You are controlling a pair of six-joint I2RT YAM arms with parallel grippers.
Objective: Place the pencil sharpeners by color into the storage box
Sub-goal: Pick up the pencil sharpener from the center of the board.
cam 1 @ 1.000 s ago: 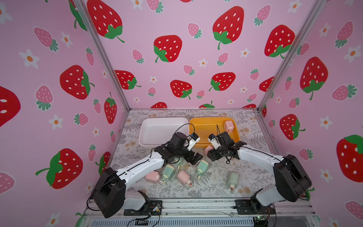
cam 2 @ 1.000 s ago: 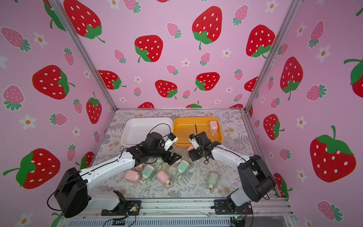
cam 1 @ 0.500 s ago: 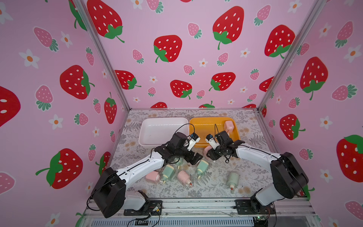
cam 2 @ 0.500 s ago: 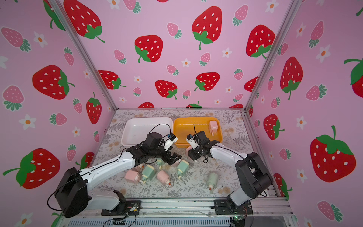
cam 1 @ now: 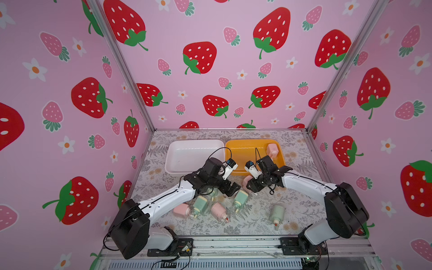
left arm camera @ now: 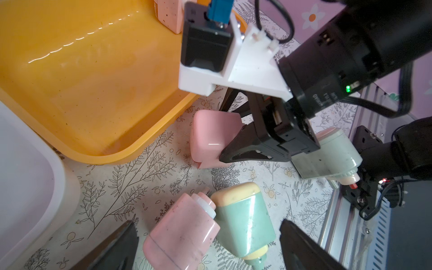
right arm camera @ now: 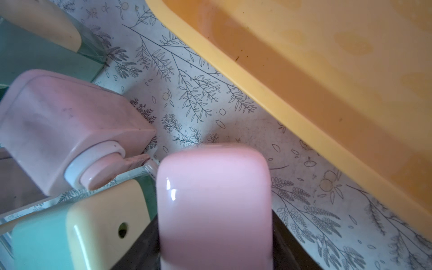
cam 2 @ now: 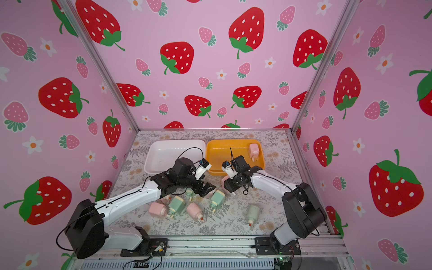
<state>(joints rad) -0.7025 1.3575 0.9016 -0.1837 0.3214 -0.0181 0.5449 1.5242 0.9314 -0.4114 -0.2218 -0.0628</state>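
Pink sharpener [right arm camera: 214,198] sits gripped between right fingers [left arm camera: 243,147].

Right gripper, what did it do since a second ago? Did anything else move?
The right gripper closed on the pink sharpener lying just in front of the orange tray; its arm hardly shifted. The left gripper stayed open above the loose sharpeners. Those did not move, and neither did the sharpener in the tray.
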